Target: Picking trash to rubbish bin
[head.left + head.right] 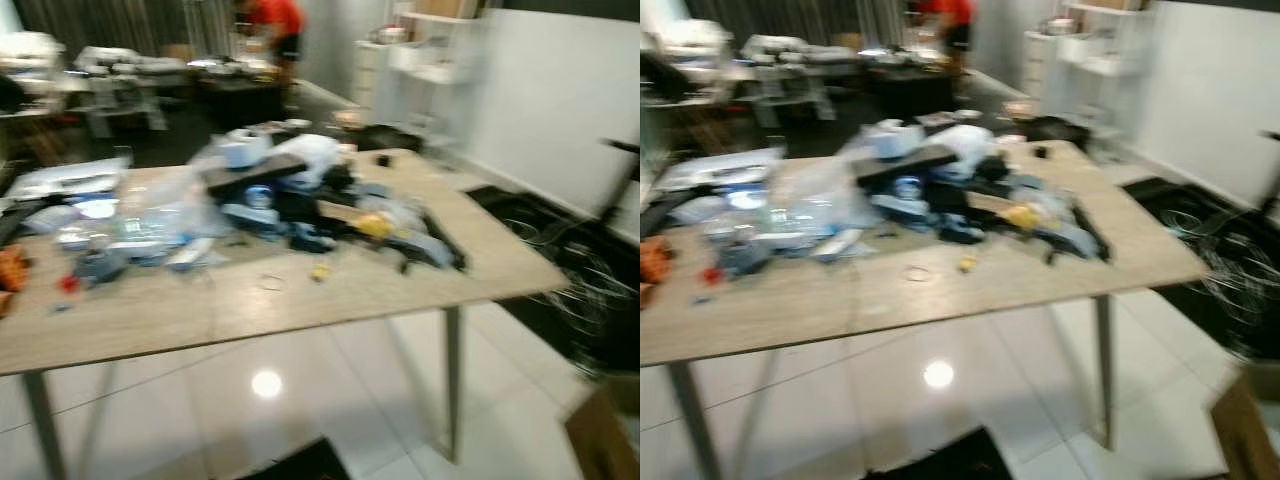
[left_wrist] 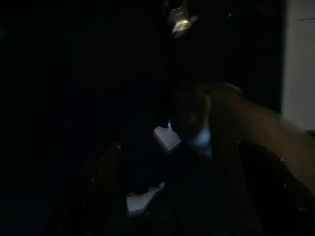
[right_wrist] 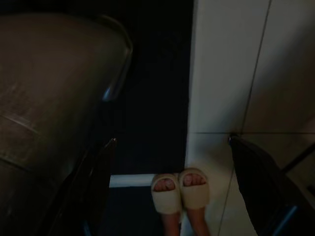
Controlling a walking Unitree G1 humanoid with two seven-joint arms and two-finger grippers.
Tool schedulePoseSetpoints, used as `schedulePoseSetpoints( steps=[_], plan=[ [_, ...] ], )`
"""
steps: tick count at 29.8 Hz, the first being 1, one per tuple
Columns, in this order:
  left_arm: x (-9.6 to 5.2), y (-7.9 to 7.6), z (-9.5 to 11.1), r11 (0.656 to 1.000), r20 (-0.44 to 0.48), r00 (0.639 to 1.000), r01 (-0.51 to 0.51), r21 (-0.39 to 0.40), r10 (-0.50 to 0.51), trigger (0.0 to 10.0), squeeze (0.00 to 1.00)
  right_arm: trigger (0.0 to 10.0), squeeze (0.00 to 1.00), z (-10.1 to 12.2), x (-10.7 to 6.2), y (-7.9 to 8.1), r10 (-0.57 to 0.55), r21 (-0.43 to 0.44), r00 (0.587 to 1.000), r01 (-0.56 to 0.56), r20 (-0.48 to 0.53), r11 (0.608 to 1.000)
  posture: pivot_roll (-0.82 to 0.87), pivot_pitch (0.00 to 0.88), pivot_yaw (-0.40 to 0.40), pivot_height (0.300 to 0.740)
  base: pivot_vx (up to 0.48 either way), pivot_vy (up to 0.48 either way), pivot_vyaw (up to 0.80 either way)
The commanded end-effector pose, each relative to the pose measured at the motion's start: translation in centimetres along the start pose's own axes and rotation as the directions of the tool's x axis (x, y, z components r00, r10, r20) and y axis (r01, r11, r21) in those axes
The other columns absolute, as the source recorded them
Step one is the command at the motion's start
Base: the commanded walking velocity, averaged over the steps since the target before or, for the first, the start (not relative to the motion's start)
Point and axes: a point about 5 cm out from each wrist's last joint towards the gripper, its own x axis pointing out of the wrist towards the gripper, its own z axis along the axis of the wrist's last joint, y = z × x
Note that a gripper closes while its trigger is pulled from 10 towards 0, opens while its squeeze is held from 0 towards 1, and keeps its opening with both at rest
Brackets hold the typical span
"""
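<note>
A wooden table [image 1: 300,305] stands in front of me, blurred in the eye views. A heap of trash [image 1: 300,195] covers its middle: clear plastic wrappers [image 1: 160,215], a white bag [image 1: 310,155], dark bits and a yellow lump [image 1: 372,225]. A small yellow scrap [image 1: 319,271] and a thin ring [image 1: 270,282] lie apart nearer the front edge. My left gripper [image 2: 178,144] hangs in the dark, fingers spread. My right gripper [image 3: 172,139] hangs open over the floor, nothing between its fingers.
A person's feet in pale slippers [image 3: 179,194] stand on white tiles by my right gripper. Another person in a red top [image 1: 275,25] is at the back. Cables on a black mat [image 1: 570,270], a cardboard box [image 1: 605,430] and white shelves [image 1: 420,50] are to the right.
</note>
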Motion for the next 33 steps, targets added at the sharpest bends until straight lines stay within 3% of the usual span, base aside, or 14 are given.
schedulePoseSetpoints(
  steps=[1,17,20,21,24,25,26,27,29,32,33],
  plan=[
    [0.0,-0.2,-0.3,1.000,-0.019,1.000,0.000,0.009,0.001,10.0,0.00,10.0,0.00,-0.7,0.0,0.1,0.003,0.001,1.000,-0.003,-0.023,1.000,-0.05,0.130,-0.002,0.740,0.000,0.000,0.75],
    [0.1,-0.4,-0.6,1.000,-0.034,0.999,-0.004,0.023,0.005,10.0,0.00,10.0,0.00,0.1,-0.2,-1.0,-0.049,0.008,0.999,0.049,0.021,0.999,-0.06,0.124,-0.009,0.740,0.000,0.000,0.75],
    [0.1,-0.4,-0.6,1.000,-0.036,0.999,-0.001,0.030,0.003,10.0,0.00,10.0,0.00,1.4,-0.3,-1.8,-0.096,0.070,0.992,0.091,0.078,0.993,-0.07,0.121,-0.008,0.740,0.000,0.000,0.24],
    [0.1,-0.5,-0.5,0.999,-0.037,0.999,0.001,0.036,0.000,10.0,0.00,10.0,0.00,2.8,-0.5,-2.5,-0.125,0.154,0.983,0.104,0.137,0.983,-0.07,0.119,-0.008,0.740,0.000,0.000,0.00],
    [0.2,-0.7,-0.4,0.999,-0.037,0.999,0.009,0.049,-0.007,10.0,0.00,10.0,0.00,5.8,-1.0,-3.6,-0.141,0.294,0.953,0.059,0.268,0.954,-0.08,0.118,-0.007,0.740,0.000,0.000,0.00],
    [0.2,-0.7,-0.4,0.999,-0.037,0.999,0.011,0.053,-0.009,10.0,0.00,10.0,0.00,6.9,-1.3,-3.9,-0.133,0.328,0.939,0.022,0.318,0.944,-0.08,0.117,-0.008,0.740,0.000,0.000,0.00],
    [0.3,-0.8,-0.3,0.998,-0.034,0.999,0.015,0.058,-0.013,10.0,0.00,10.0,0.00,9.4,-1.9,-4.1,-0.069,0.358,0.897,-0.102,0.436,0.928,-0.09,0.120,-0.008,0.740,0.000,0.000,0.00],
    [0.3,-0.8,-0.3,0.998,-0.034,0.999,0.015,0.058,-0.013,10.0,0.00,10.0,0.00,9.4,-1.9,-4.1,-0.069,0.358,0.897,-0.102,0.436,0.928,-0.09,0.120,-0.008,0.740,0.000,0.000,0.00],
    [0.3,-0.9,-0.2,0.998,-0.032,0.999,0.018,0.059,-0.016,10.0,0.00,10.0,0.00,11.4,-2.5,-3.9,0.016,0.335,0.843,-0.230,0.537,0.914,-0.09,0.120,-0.008,0.740,0.000,0.000,0.00],
    [0.4,-1.1,-0.1,0.998,-0.032,0.999,0.023,0.062,-0.021,10.0,0.00,10.0,0.00,15.1,-4.1,-2.8,0.261,0.142,0.666,-0.487,0.699,0.862,-0.09,0.126,-0.008,0.740,0.000,0.000,0.00],
    [0.4,-1.1,-0.1,0.998,-0.031,0.999,0.024,0.062,-0.022,10.0,0.00,10.0,0.00,16.4,-5.1,-2.4,0.365,0.044,0.564,-0.583,0.741,0.811,-0.10,0.130,-0.010,0.740,0.000,0.000,0.00]
  ],
)
